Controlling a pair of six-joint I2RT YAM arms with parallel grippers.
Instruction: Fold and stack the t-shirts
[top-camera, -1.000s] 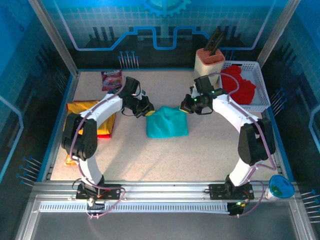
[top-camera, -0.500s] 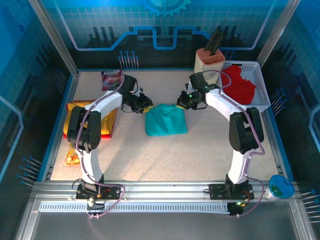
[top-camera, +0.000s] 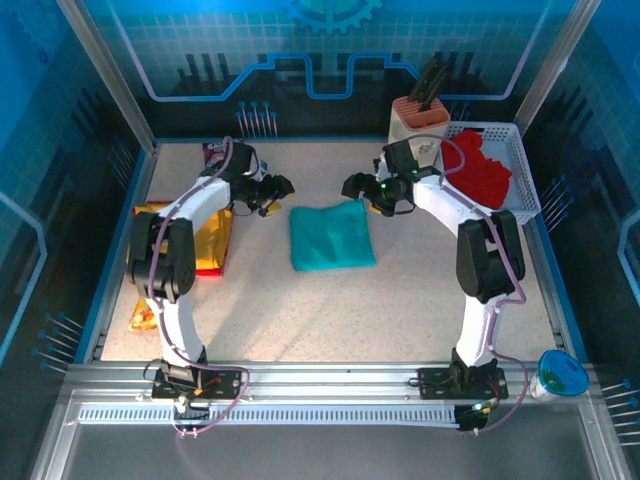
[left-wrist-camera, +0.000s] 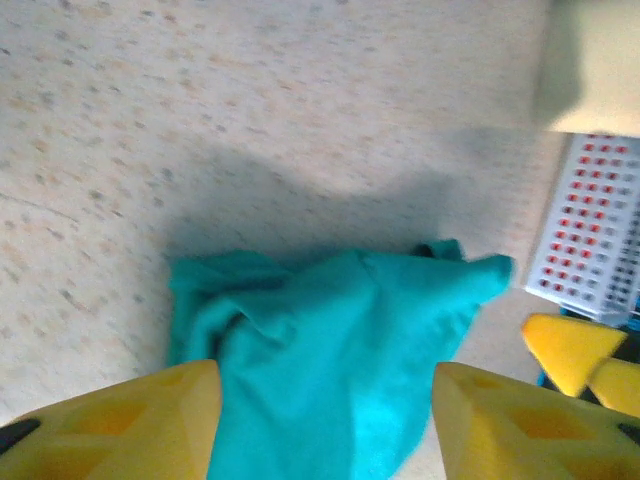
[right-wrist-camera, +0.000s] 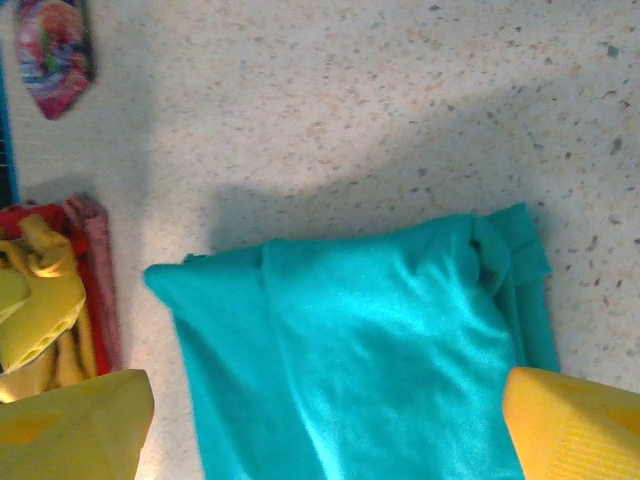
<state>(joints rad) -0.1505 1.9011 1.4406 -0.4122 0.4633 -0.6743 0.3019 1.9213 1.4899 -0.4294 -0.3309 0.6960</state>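
teal t-shirt (top-camera: 332, 237) folded to a rough rectangle, far edge rumpled, lying mid table (top-camera: 300, 310). left gripper (top-camera: 279, 186) and right gripper (top-camera: 349, 186) both released, fingers spread, holding nothing, near its far corners.

A pink snack packet (top-camera: 215, 162) lies at the far left of the speckled table (top-camera: 300, 310). An orange snack packet (top-camera: 140, 320) sits nearer, at the left edge. Far right, a beige holder (top-camera: 418, 122) of dark utensils stands just beside a white perforated basket (top-camera: 527, 172).
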